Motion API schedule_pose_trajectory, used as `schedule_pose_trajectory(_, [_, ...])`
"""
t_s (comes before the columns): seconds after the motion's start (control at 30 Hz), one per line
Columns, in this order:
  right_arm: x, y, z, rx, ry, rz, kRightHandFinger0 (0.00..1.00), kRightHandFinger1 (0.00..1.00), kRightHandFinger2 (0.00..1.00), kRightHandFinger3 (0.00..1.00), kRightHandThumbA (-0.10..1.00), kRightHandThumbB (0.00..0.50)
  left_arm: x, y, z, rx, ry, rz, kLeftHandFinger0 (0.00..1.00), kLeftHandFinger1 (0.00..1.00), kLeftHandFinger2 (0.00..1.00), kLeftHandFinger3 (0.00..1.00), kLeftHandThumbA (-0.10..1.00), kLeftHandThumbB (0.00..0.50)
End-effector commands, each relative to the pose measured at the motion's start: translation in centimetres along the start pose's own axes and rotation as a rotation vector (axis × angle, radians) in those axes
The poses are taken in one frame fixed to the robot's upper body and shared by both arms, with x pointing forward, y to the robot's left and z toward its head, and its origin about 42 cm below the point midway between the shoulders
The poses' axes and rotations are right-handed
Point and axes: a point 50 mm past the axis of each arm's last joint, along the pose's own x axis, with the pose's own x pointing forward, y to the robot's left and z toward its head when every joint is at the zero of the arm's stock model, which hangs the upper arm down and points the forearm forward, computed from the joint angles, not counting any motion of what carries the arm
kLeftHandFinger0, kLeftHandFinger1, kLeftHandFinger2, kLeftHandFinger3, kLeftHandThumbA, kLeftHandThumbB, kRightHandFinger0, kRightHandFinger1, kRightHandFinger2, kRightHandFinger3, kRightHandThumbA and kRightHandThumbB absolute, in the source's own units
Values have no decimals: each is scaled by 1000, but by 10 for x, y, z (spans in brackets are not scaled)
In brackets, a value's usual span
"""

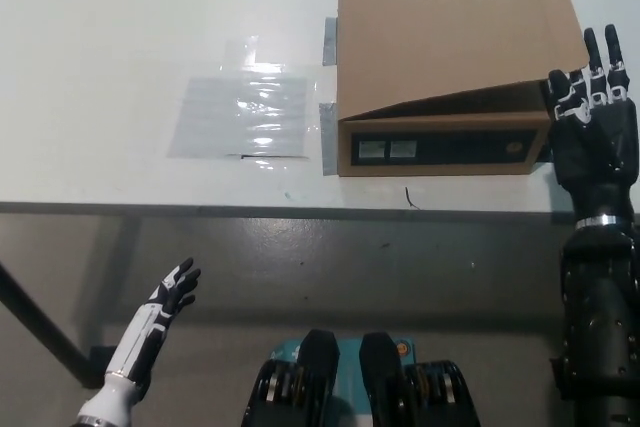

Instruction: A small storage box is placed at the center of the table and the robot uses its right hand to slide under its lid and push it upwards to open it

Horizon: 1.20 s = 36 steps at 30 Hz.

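I see a white table (120, 37) carrying a cardboard storage box (450, 37) near its front edge, toward the right. A clear plastic sheet (243, 115) (glossy, taped down) lies flat just left of the box.

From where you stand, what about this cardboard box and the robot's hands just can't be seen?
All from the head view:
- Inside of the storage box: hidden by its lid.
- Box's far end: cut off by the top edge.
- Labels on the front: too small to read.
- Right hand at the lid's right corner: whether its fingertips are under the lid cannot be told.
- Left hand, resting below the table: small, its arm cut off by the bottom edge.
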Motion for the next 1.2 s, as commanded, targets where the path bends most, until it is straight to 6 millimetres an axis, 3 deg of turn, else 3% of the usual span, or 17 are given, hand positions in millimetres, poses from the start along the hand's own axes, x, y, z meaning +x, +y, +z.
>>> schedule_pose_trajectory(0.0, [26,45,13,3,-41,112,1000,1000,1000,1000,1000,386,10,8,13,31,-59,-11,1000,1000,1000,1000,1000,500])
schedule_pose_trajectory(0.13, [27,55,17,4,-37,119,1000,1000,1000,1000,1000,395,9,8,13,26,-59,-17,1000,1000,1000,1000,1000,500])
schedule_pose_trajectory(0.23, [29,67,17,22,-35,132,1000,1000,1000,1000,1000,372,8,7,12,29,-62,-23,1000,1000,1000,1000,1000,500])
schedule_pose_trajectory(0.3, [32,75,17,24,-37,151,1000,1000,1000,1000,1000,393,9,8,12,36,-60,-22,1000,1000,1000,1000,1000,500])
schedule_pose_trajectory(0.5, [43,100,20,37,-47,201,1000,1000,1000,1000,1000,396,9,9,14,38,-61,-23,1000,1000,1000,1000,1000,500])
schedule_pose_trajectory(0.6, [48,114,13,46,-35,223,1000,1000,1000,1000,1000,373,9,9,15,36,-61,-25,1000,1000,1000,1000,1000,500])
schedule_pose_trajectory(0.73, [51,127,-2,70,-8,229,1000,1000,1000,1000,1000,392,10,6,15,44,-59,-35,1000,1000,1000,1000,1000,500])
schedule_pose_trajectory(0.77, [52,129,-6,72,-3,233,1000,1000,1000,1000,1000,348,10,5,15,43,-62,-39,1000,1000,1000,1000,1000,500])
schedule_pose_trajectory(0.8, [53,135,-11,79,7,235,1000,1000,1000,1000,1000,385,10,4,16,41,-62,-43,1000,1000,1000,1000,1000,500])
schedule_pose_trajectory(1.03, [62,181,-36,82,41,289,1000,1000,1000,1000,1000,391,11,6,17,53,-67,-52,1000,1000,1000,1000,1000,500])
schedule_pose_trajectory(1.17, [63,197,-44,108,53,305,1000,1000,1000,1000,1000,402,12,5,18,54,-67,-67,1000,1000,1000,1000,1000,500])
